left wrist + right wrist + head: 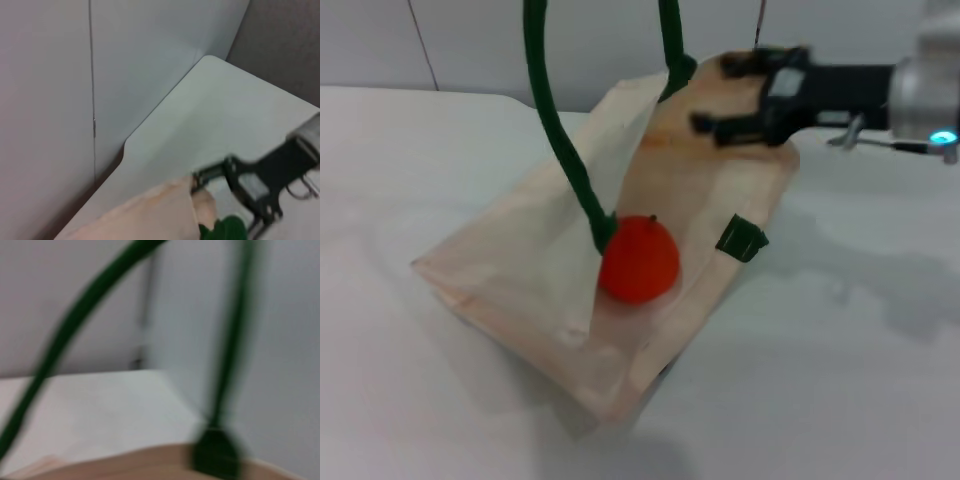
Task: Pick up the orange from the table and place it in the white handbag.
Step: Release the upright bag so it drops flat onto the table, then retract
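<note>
Right gripper (720, 95) — black, reaching in from the right side, fingers spread apart with nothing between them, poised at the far top edge of the white handbag (530, 270). Orange (638, 259) — lying on the bag's cloth well below and nearer than the gripper, beside the base of a green rope handle (560, 130). Handles drawn upward out of frame. Bag tilted on the table (840, 340). Left gripper — not visible.
</note>
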`<state>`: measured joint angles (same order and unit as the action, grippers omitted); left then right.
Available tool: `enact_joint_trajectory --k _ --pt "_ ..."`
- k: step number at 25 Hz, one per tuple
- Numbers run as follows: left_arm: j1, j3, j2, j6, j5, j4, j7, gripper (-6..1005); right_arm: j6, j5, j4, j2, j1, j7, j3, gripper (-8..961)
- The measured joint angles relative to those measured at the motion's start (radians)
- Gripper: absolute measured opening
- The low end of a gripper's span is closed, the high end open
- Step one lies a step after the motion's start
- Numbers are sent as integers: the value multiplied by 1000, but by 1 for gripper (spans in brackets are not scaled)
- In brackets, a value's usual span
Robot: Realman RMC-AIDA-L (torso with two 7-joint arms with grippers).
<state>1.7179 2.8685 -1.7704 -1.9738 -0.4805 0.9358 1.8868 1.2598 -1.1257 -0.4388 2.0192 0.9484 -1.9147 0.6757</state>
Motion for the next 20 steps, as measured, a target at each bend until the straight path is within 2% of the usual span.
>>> enact_joint_trajectory --k 3,4,5,8,13,20 --pt "-29 0 -2 2 22 -8 -2 122 -19 -102 -47 -11 -69 6 -3 889" --pt "-42 0 -2 4 35 -15 -2 123 -19 -164 -66 -21 -109 6 -7 892" --pt "-51 0 -1 5 48 -20 0 123 -19 -164 -66 -21 -109 6 -7 892" --pt "-70 0 2 5 111 -21 12 123 -20 -235 -78 -43 -164 6 -13 892" --pt "-81 0 -2 3 179 -12 7 124 -22 -250 -80 -50 -189 1 -33 892" --pt "-84 0 1 0 197 -4 9 404 -33 -251 -77 -41 -195 -15 -99 892"
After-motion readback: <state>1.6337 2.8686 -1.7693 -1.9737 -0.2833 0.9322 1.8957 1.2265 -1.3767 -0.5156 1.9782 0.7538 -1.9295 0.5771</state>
